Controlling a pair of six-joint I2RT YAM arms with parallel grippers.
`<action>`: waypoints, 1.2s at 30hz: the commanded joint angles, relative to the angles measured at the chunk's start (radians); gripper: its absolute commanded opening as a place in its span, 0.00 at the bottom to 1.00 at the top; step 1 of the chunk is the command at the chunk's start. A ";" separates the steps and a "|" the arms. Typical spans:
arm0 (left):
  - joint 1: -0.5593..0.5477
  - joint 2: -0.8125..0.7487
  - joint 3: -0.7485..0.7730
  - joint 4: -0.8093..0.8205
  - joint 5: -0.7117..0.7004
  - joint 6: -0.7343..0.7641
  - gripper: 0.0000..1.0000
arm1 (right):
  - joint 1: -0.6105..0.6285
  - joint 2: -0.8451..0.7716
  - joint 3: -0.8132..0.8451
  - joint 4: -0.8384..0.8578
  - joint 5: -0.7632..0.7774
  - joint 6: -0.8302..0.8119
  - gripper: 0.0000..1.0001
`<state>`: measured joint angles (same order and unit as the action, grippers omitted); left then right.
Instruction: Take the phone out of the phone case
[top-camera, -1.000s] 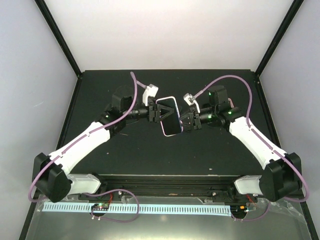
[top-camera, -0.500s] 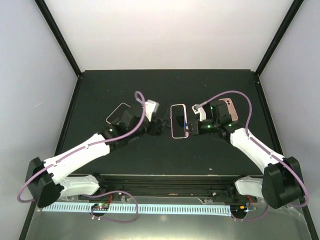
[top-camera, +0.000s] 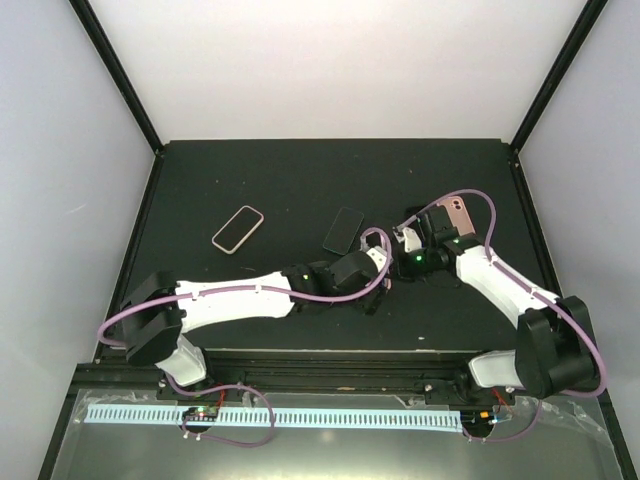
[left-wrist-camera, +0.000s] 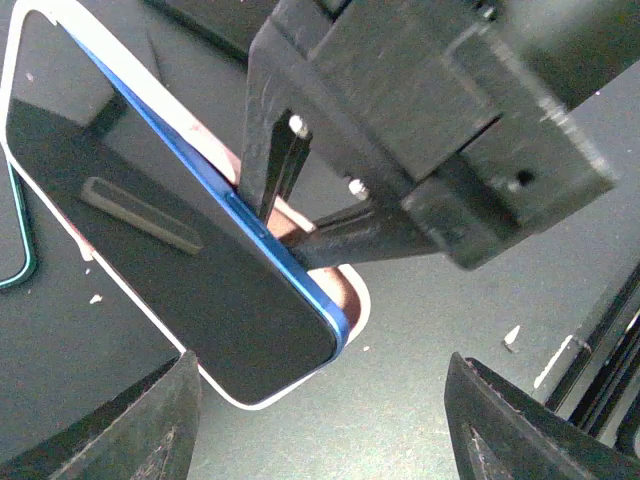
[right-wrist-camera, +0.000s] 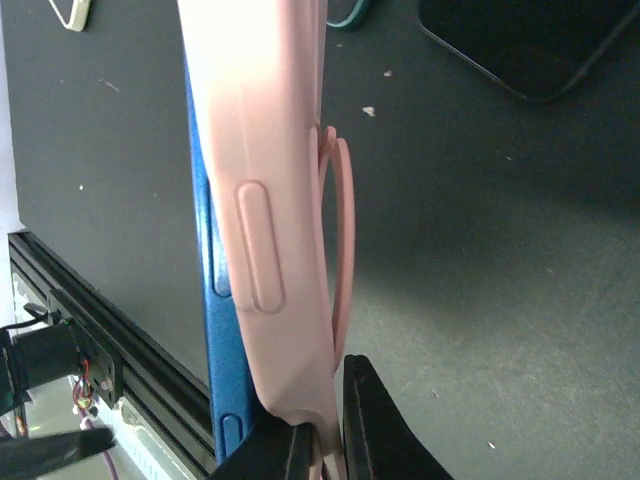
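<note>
The phone has a blue frame and a dark screen. It sits in the pink phone case, whose rim is peeled away from the blue edge along one side. My right gripper is shut on the case's edge and holds it off the table. From above, the case shows as a pink patch by the right gripper. My left gripper is open just below the phone's lower corner, with nothing between its fingers. In the top view it reaches in from the left.
A dark phone lies flat on the black mat behind the left wrist. A pink-rimmed case or phone lies further left. The table's metal front rail runs well below both grippers.
The left arm has swung down and to the right, and its gripper is now mid-table, just left of the right gripper. The right gripper has stayed shut on the pink case.
</note>
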<state>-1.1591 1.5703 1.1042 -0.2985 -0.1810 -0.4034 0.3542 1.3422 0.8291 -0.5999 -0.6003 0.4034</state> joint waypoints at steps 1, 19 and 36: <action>-0.021 0.036 0.072 -0.009 -0.088 -0.007 0.69 | -0.016 0.015 -0.003 0.009 -0.003 0.039 0.01; -0.040 0.268 0.219 -0.129 -0.253 -0.031 0.66 | -0.017 0.005 -0.039 0.060 0.103 0.153 0.01; -0.042 0.308 0.217 -0.222 -0.425 0.060 0.58 | -0.020 -0.012 -0.041 0.071 0.008 0.206 0.01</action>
<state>-1.2072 1.8523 1.3060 -0.4122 -0.4873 -0.3962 0.3397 1.3647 0.7837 -0.5583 -0.5068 0.5888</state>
